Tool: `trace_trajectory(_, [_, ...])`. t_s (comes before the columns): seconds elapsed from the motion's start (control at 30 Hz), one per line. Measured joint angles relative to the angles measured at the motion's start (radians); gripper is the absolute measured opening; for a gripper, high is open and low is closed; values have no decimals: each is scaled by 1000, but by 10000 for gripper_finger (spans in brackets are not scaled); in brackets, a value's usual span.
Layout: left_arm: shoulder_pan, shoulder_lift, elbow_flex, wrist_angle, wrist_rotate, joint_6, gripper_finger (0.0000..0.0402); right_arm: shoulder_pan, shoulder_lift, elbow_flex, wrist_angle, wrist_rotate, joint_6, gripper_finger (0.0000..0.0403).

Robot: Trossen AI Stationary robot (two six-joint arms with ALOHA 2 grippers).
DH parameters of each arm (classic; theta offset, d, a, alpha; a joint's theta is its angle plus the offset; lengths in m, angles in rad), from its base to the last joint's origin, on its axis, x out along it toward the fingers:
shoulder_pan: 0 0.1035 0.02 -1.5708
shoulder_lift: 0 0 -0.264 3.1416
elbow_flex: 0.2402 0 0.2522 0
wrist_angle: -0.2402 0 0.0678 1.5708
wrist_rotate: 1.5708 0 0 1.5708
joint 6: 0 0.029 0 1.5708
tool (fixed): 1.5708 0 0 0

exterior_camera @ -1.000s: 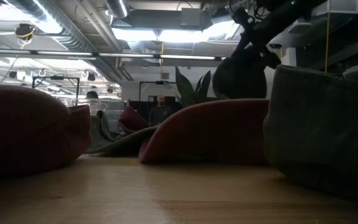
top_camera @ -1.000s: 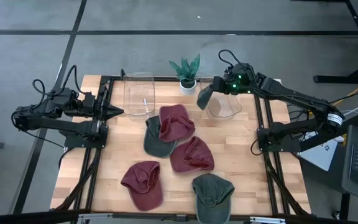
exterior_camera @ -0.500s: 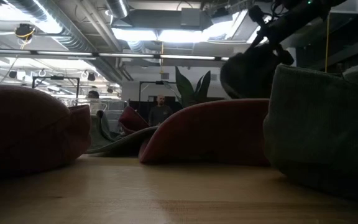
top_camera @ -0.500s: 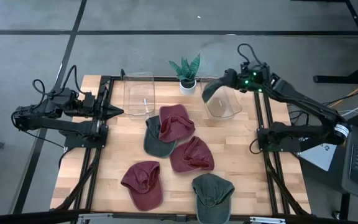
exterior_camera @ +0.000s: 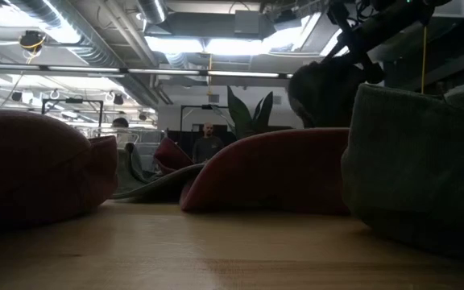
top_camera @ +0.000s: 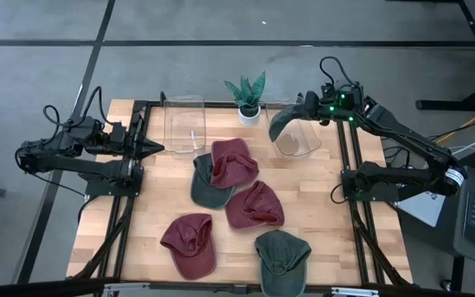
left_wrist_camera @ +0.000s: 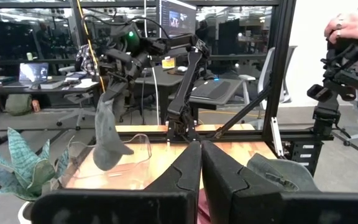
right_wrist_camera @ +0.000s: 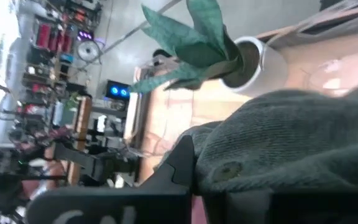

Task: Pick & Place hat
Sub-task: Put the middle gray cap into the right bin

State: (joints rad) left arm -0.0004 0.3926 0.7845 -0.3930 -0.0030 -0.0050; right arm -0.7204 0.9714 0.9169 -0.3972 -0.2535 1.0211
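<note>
Right gripper [top_camera: 305, 106] up at the table's 1 o'clock, clamped tight on a green hat [top_camera: 285, 120] that dangles over the right-hand clear bin [top_camera: 297, 142]. Same hat [left_wrist_camera: 107, 137] visible from the left wrist view, hanging limp above the bin's rim, not yet inside. From the low view, held hat [exterior_camera: 327, 90] a dark lump high at 1 o'clock. In the right wrist view, green fabric [right_wrist_camera: 291, 137] filling the lower right of the frame, with the potted plant [right_wrist_camera: 204, 46] just beyond it.

Left gripper [top_camera: 153, 148] parked at the table's 9 o'clock edge, fingers pressed together, gripping nothing.

Second clear bin [top_camera: 185, 124] at 11 o'clock on the table, holding no hat. Potted plant [top_camera: 247, 96] at 12 o'clock, between the two bins.

Five hats lying on the wooden table [top_camera: 147, 214]: a red hat [top_camera: 233, 162] near centre, overlapping a dark green hat [top_camera: 206, 183] at its 8 o'clock; another red hat [top_camera: 255, 205] just at 5 o'clock from centre; a third red hat [top_camera: 190, 243] at 7 o'clock; a green hat [top_camera: 281, 258] at 5 o'clock near the front edge.

A person's hand [left_wrist_camera: 353, 25] at 2 o'clock in the left wrist view, beyond the table, on a dark handle.
</note>
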Motion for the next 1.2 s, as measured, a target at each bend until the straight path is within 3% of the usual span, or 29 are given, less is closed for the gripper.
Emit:
trace_trajectory(0.2, [0,0,0,0,0,0,12,0,0,0,-22,-14,-49,12])
trace_trajectory(0.47, [0,0,0,0,0,0,9,0,0,0,-80,-195,-321,12])
trace_trajectory(0.67, [0,0,0,0,0,0,9,-2,-7,1,-124,-198,-561,12])
trace_trajectory(0.8, [0,0,0,0,0,0,12,-20,-8,1,-119,-165,-607,12])
trace_trajectory(1.2, [0,0,0,0,0,0,12,-44,-8,1,-117,-195,-860,12])
